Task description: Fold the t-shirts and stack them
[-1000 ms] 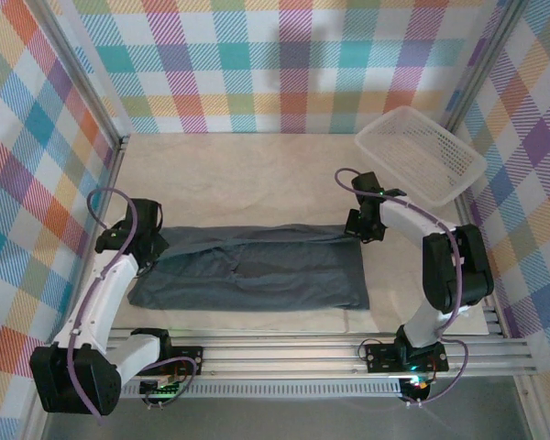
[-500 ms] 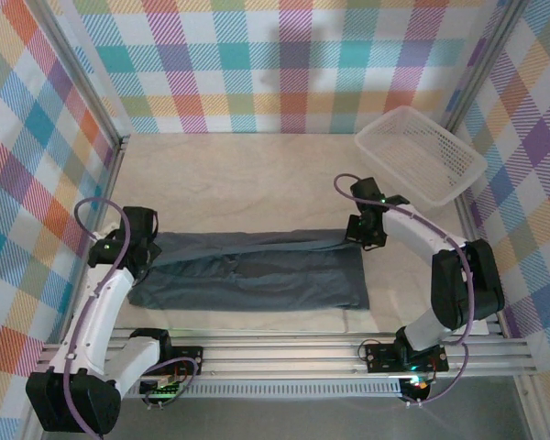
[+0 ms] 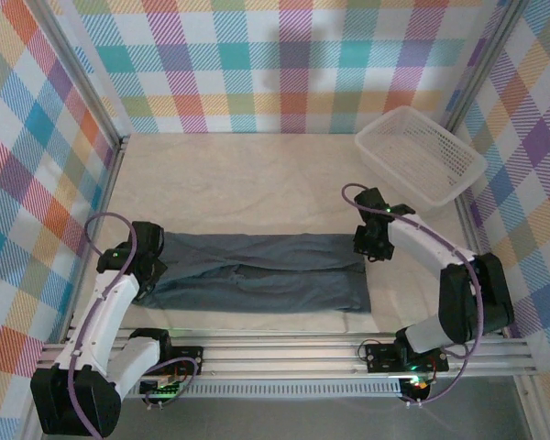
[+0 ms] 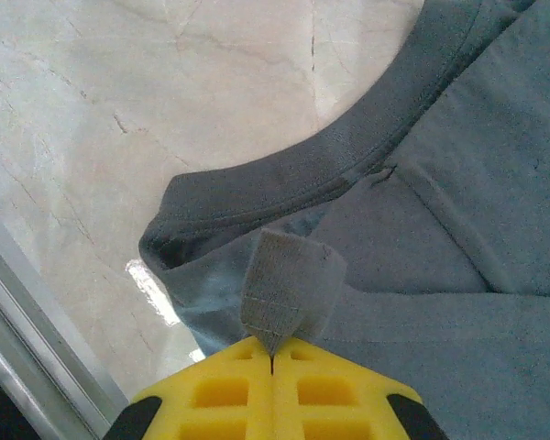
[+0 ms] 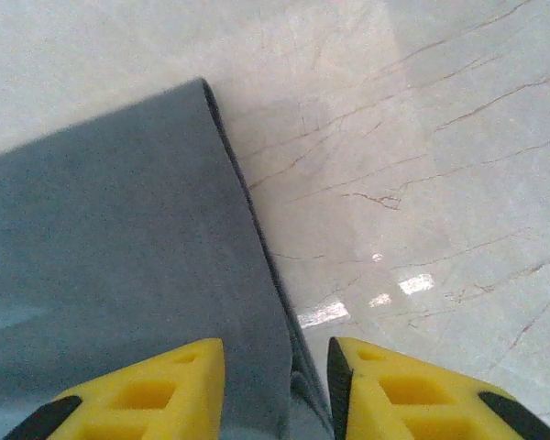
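**Left pincer [image 4: 272, 353] pinching the t-shirt [image 3: 257, 284], right pincer [image 5: 275, 357] spread at its far end**

In the left wrist view we see the left pincer's yellow fingers pressed together on a small tuck of dark slate-grey cloth, which stands up between the tips. Just beyond that tuck the ribbed collar [image 4: 348, 147] curves across the view, and pale marbled table [image 4: 119, 110] shows beyond it.

In the right wrist view the right pincer's yellow fingers stand apart. The straight edge of the t-shirt runs down into the gap between them, the left finger [image 5: 156, 385] is over grey cloth and the right finger [image 5: 403, 385] is over bare table. We cannot tell whether either finger touches the cloth.

From the top camera the t-shirt lies as a long, narrow band across the near part of the table, folded lengthwise, with a seam-like gap running along its middle. The left pincer sits at its left end and the right pincer at its far right corner, so the cloth spans the space between the two arms. It lies close to the metal rails [image 3: 284, 353] at the near edge.

A white mesh basket [image 3: 420, 154] sits at the far right corner of the table, tilted against the checked wall [image 3: 257, 64] and well apart from the t-shirt.
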{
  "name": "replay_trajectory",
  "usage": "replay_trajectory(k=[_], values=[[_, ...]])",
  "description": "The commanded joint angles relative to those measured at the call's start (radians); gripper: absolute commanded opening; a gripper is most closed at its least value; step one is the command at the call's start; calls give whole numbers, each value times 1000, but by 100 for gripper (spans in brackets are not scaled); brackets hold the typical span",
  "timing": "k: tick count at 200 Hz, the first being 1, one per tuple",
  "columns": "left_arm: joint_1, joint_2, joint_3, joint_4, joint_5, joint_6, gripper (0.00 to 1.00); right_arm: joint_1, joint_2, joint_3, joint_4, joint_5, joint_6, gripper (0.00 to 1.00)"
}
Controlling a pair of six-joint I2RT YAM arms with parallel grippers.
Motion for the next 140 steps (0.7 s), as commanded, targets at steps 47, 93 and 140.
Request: replay_trajectory(k=[47, 93, 140], values=[[1, -9, -14, -12, 37, -18, 0, 3, 78, 66, -13, -134, 86, 33], [1, -12, -15, -10, 42, -19, 0, -20, 88, 0, -22, -219, 202, 41], [1, -17, -14, -14, 44, -15, 0, -22, 167, 18, -106, -266, 153, 22]])
